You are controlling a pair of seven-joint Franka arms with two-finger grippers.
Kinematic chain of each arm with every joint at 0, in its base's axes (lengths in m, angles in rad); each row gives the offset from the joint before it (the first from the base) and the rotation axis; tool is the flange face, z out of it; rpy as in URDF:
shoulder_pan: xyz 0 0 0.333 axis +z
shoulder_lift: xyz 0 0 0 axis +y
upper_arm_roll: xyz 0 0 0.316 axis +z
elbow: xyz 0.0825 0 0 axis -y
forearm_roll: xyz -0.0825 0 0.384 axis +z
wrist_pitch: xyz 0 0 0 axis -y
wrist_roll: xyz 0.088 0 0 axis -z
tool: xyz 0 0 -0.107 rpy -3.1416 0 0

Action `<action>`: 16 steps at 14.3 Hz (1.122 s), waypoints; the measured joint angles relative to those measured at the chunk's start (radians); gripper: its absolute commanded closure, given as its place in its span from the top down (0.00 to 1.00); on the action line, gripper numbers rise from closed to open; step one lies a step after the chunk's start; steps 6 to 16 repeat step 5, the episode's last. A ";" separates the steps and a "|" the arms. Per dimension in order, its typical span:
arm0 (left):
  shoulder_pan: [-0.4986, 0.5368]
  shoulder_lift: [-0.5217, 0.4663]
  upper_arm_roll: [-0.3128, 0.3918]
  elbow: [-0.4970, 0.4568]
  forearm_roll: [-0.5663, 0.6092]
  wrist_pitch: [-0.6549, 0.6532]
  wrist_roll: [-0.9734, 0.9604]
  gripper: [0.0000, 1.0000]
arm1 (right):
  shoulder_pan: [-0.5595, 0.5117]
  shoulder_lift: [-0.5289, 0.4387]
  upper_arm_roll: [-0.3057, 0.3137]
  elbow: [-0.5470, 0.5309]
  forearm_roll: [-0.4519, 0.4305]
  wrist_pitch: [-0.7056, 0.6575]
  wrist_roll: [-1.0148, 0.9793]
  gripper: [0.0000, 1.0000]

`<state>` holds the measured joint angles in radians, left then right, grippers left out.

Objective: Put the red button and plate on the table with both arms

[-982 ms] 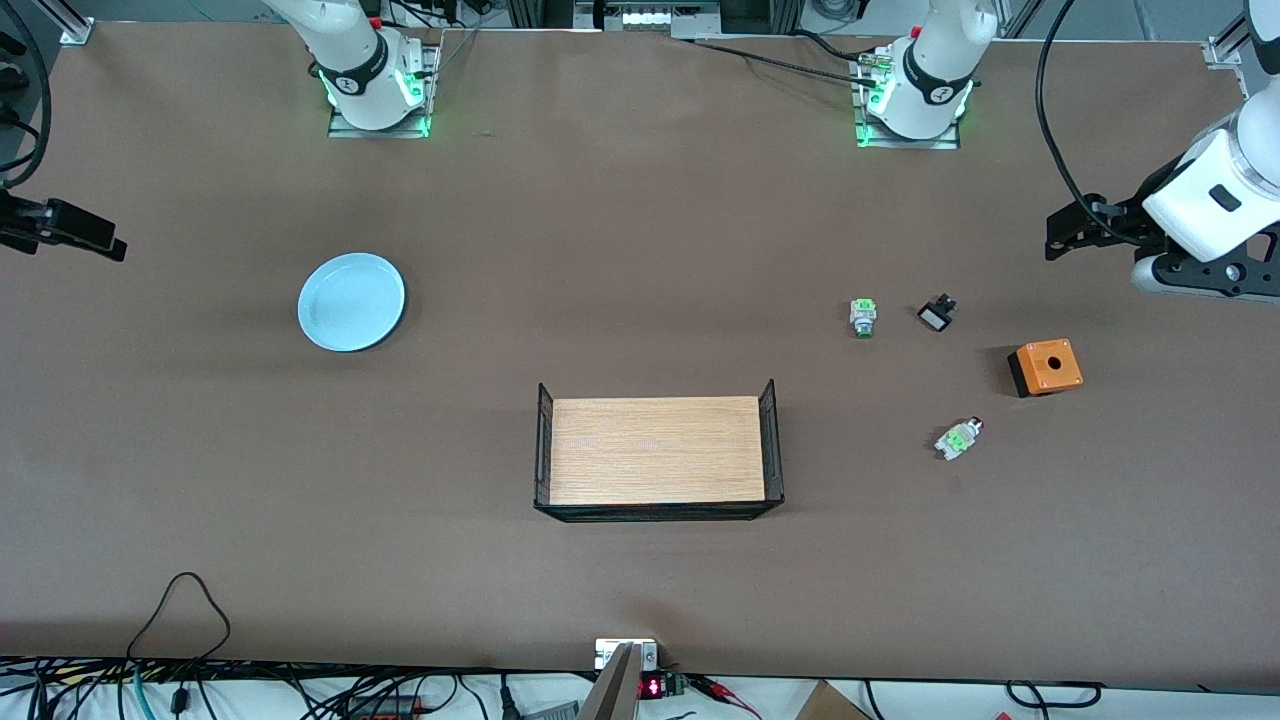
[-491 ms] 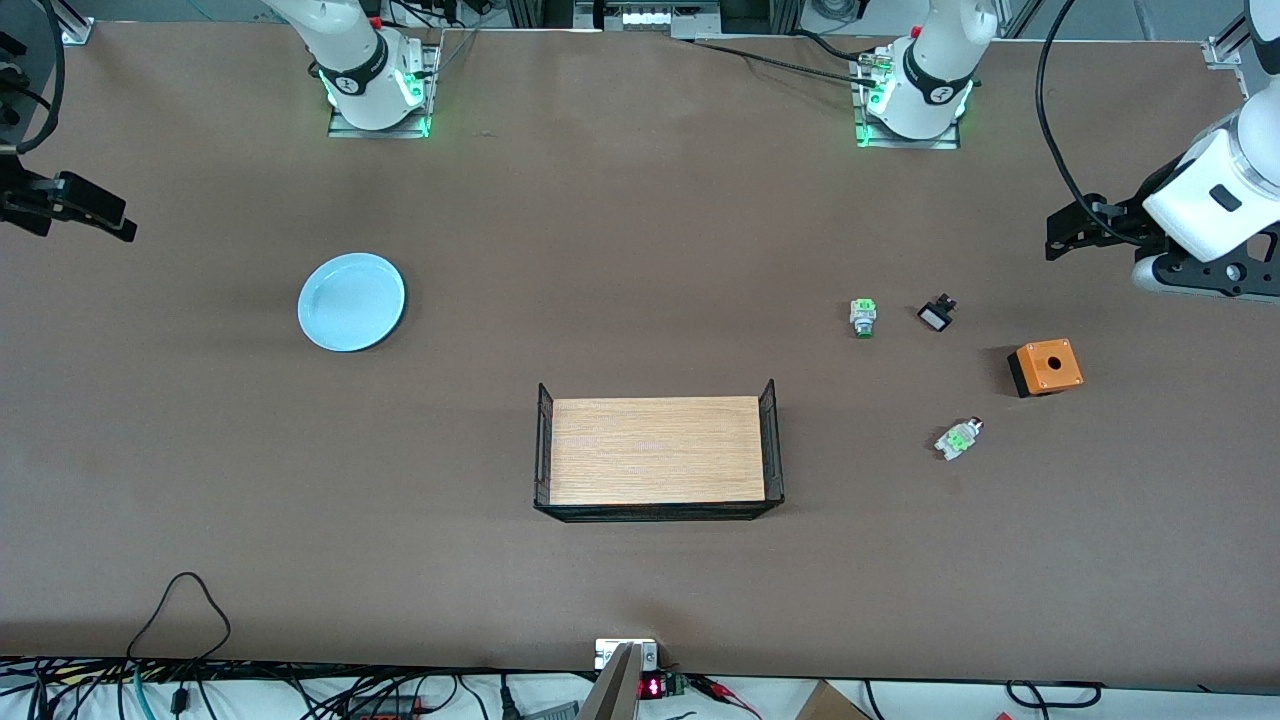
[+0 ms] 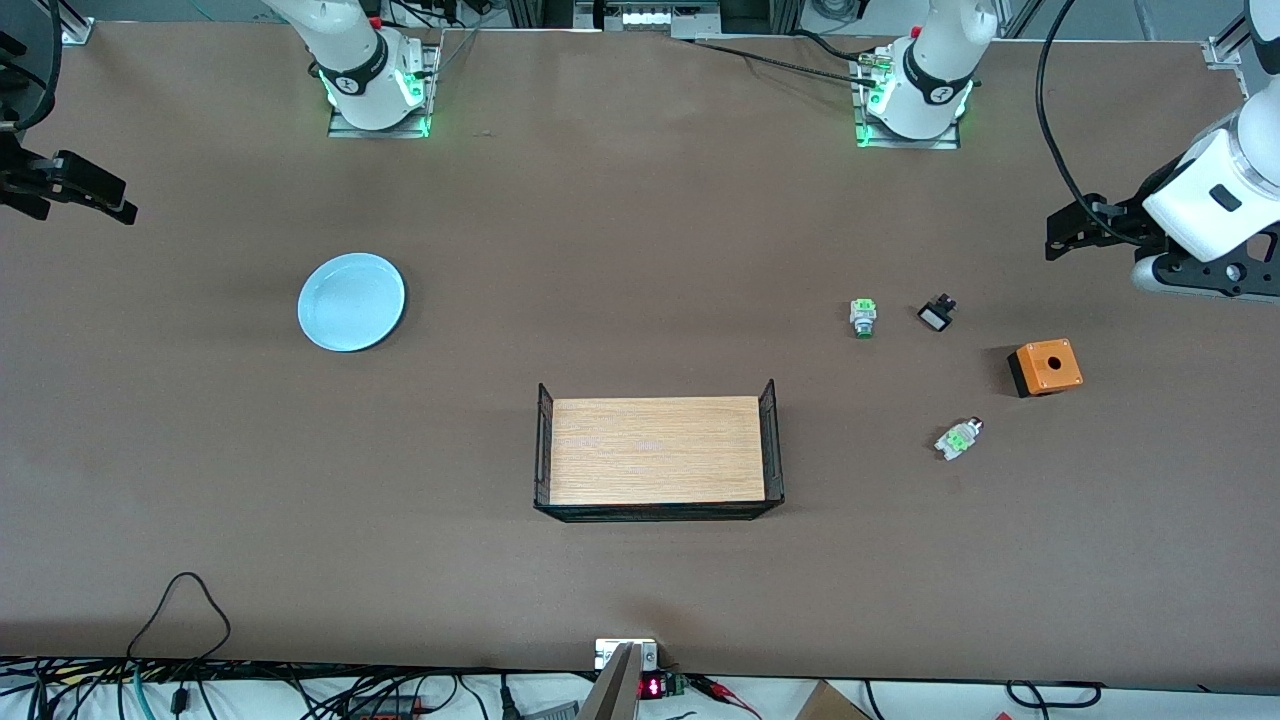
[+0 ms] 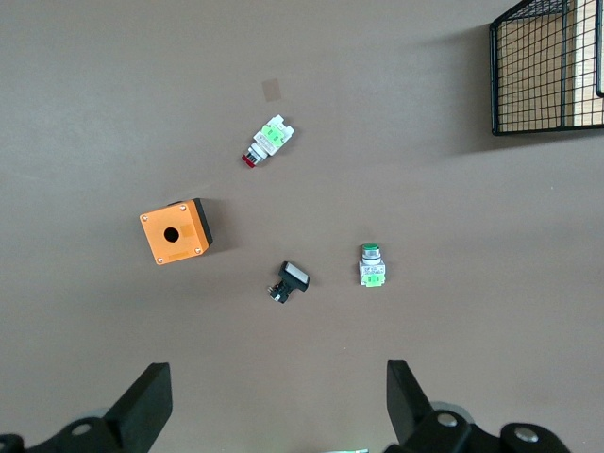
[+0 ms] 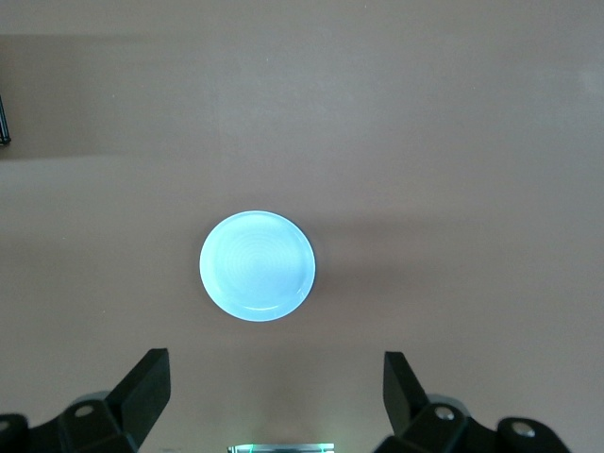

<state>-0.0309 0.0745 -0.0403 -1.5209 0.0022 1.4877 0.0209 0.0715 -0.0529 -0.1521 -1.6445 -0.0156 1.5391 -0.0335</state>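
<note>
The red button (image 3: 958, 439) lies on its side on the brown table (image 3: 640, 250), toward the left arm's end; it also shows in the left wrist view (image 4: 267, 142). The pale blue plate (image 3: 351, 301) rests on the table toward the right arm's end and shows in the right wrist view (image 5: 257, 265). My left gripper (image 3: 1062, 235) is open and empty, raised over the table's edge, with bare table between its fingers in its wrist view (image 4: 278, 377). My right gripper (image 3: 105, 198) (image 5: 276, 368) is open and empty, raised over the other end's edge, apart from the plate.
A green-capped switch (image 3: 863, 316), a small black piece with a white face (image 3: 936, 315) and an orange box (image 3: 1046, 366) lie near the red button. A wood-floored wire tray (image 3: 657, 450) stands mid-table, nearer the front camera. Cables run along the front edge.
My right gripper has shifted a little toward the robots' base side, away from the plate. The left arm and all objects have not moved.
</note>
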 measured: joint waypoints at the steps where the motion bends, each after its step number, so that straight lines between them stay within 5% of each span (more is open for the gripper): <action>1: 0.000 0.000 0.000 0.000 0.000 0.000 0.000 1.00 | 0.000 0.000 0.000 0.000 0.000 0.002 0.000 1.00; 16: 0.003 0.000 0.000 0.000 0.000 0.000 0.000 1.00 | 0.000 0.005 0.000 0.000 0.000 0.003 0.000 1.00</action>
